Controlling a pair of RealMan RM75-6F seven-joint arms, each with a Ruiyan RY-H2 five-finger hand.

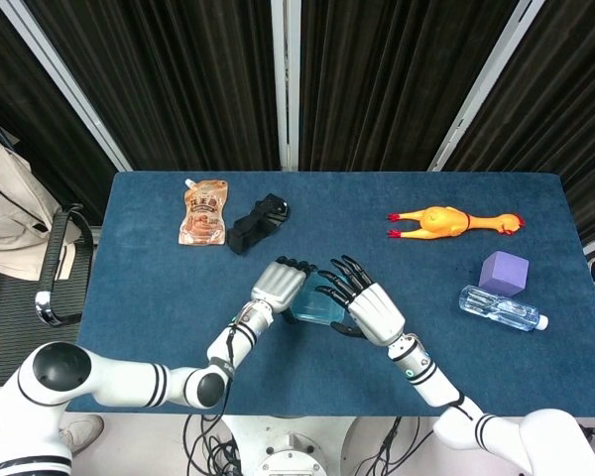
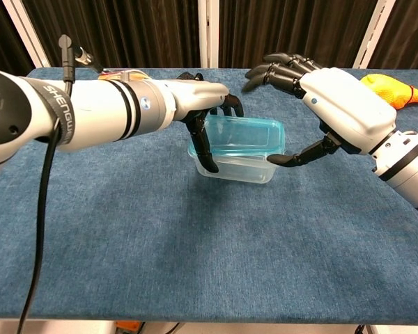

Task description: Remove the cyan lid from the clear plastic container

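While the worktop point(image 1: 149, 297) has bare cloth toward its near edge, I see the clear plastic container point(image 2: 231, 167) mid-worktop, long axis left-right. Left hand point(image 2: 195, 97) grips its left end; right hand point(image 2: 334, 104) spread wide. Cyan lid point(image 2: 245, 132) tilted.

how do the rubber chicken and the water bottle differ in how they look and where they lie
The rubber chicken is opaque yellow-orange with red feet and comb; the water bottle is clear. The chicken lies farther back on the table; the bottle lies nearer the front, beside the purple block. Both lie on their sides on the robot's right, untouched by either hand.
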